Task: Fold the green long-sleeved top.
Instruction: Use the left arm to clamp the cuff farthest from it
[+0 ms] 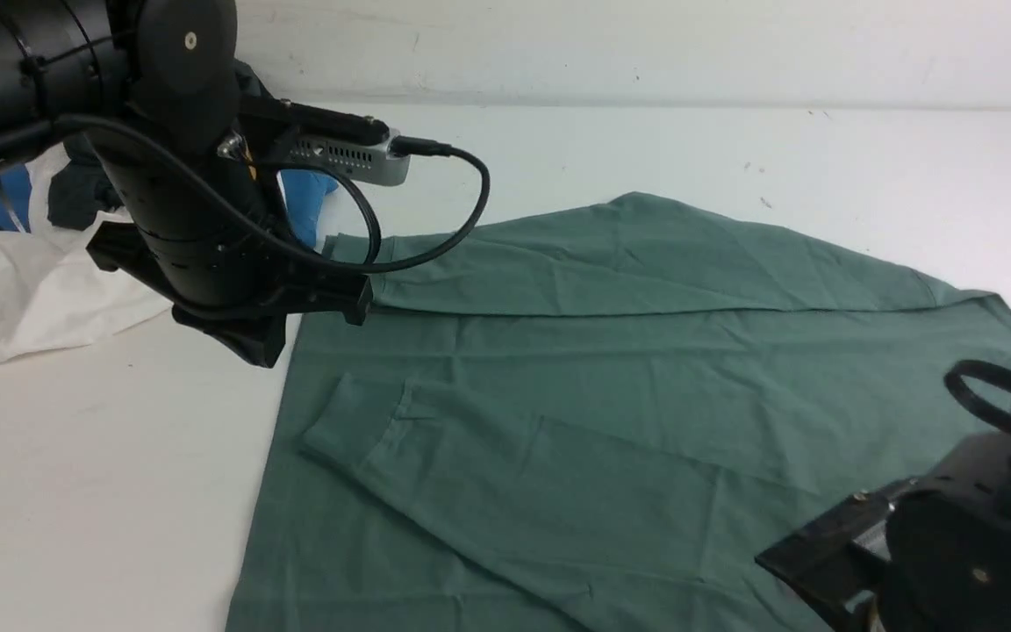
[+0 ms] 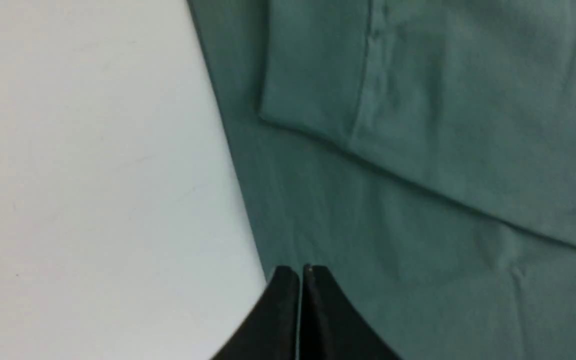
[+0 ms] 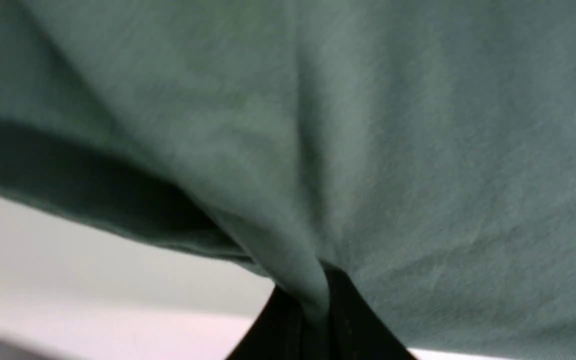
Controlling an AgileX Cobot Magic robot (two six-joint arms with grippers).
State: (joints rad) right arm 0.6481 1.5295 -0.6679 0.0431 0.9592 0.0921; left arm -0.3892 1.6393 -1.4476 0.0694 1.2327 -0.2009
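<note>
**Green top flat on counter, right gripper at its edge, left gripper above it**

Front view: The green long-sleeved top [image 1: 646, 395] lies spread on the white counter [image 1: 102, 456], filling the middle and right of the frame. One sleeve [image 1: 505, 500] is folded across the body, and its cuff [image 1: 356, 421] lies near the left edge. The other sleeve lies along the far side. The left arm [image 1: 181, 219] stands over the top's far-left corner and its closed fingertips show below it. The right arm [image 1: 935, 544] sits low at the near right, over the cloth. A white garment [image 1: 23, 290] and a blue garment [image 1: 304, 202] lie behind the left arm, apart from the top.

Left wrist view: The left gripper [image 2: 300, 272] is clenched, jaws pressed together in the air well above the top's edge where cloth meets counter. There is no cloth between them.

Right wrist view: The right gripper [image 3: 318, 300] is clamped on the top. The green cloth puckers into the jaws, with creases radiating from the pinch.
</note>
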